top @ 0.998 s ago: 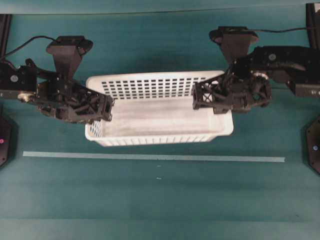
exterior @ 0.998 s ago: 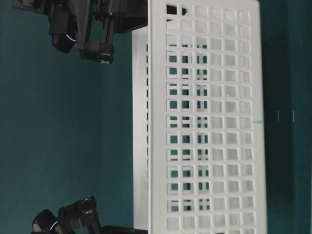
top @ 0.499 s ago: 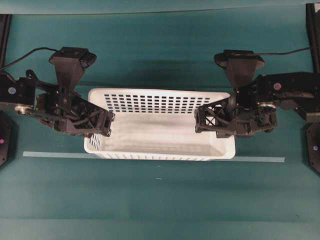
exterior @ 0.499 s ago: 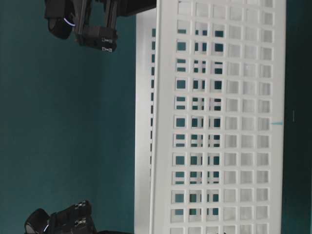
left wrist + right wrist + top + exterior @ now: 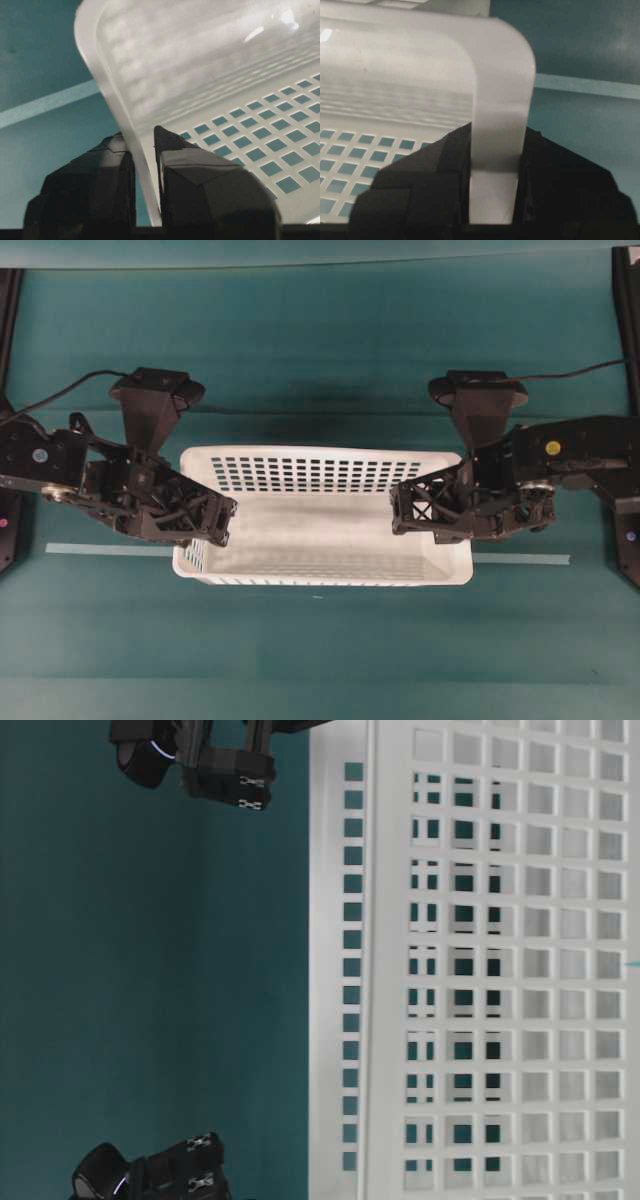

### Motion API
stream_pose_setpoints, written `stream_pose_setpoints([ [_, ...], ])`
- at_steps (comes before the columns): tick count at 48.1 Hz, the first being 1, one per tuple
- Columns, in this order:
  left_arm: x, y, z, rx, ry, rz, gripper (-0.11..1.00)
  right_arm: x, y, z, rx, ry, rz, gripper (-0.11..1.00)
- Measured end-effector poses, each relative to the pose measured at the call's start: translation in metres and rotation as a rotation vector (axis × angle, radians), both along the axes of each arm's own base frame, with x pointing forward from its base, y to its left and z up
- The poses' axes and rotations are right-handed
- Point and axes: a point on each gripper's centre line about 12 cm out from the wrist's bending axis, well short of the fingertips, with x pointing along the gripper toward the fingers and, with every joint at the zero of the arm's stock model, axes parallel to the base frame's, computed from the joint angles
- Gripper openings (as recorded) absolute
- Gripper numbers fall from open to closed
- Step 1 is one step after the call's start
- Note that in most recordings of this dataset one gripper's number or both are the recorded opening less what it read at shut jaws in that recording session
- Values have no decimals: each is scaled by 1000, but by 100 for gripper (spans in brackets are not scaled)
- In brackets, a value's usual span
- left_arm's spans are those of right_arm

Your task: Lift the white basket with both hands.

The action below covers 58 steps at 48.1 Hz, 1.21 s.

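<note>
The white basket [image 5: 320, 472] is gripped at both short ends and appears raised off the teal table. My left gripper [image 5: 215, 525] is shut on the left end's rim, one finger inside and one outside. My right gripper [image 5: 405, 510] is shut on the right end's rim in the same way. In the left wrist view the thin rim of the basket [image 5: 200, 60] runs between the jaws of the left gripper [image 5: 141, 137]. In the right wrist view the broad rim of the basket [image 5: 395, 75] fills the gap of the right gripper [image 5: 497, 137]. The table-level view shows the basket's holed wall [image 5: 500, 970].
A pale tape strip [image 5: 110, 549] runs across the table, and the basket covers its middle part. Black arm bases stand at the left edge [image 5: 8, 525] and the right edge [image 5: 628, 540]. Black gripper parts [image 5: 235, 780] show beside the basket's rim.
Both grippers have carried the basket toward the front of the table, over the tape strip. Its tilt has hardly changed. It looms larger in the table-level view.
</note>
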Motion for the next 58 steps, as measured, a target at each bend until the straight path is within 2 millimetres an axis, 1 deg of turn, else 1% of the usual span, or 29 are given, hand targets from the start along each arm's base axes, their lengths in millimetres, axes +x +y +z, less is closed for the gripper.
stream_pose_setpoints([
  [19,0,-9,-9,-24,16,22,4,1,12,-12,6,-21,4,17],
  [33,2,-12,-19,-26,22,18,4,-1,12,-17,5,-10,4,17],
  [58,0,-12,-24,-25,31,19,4,2,12,-25,5,-32,0,17],
])
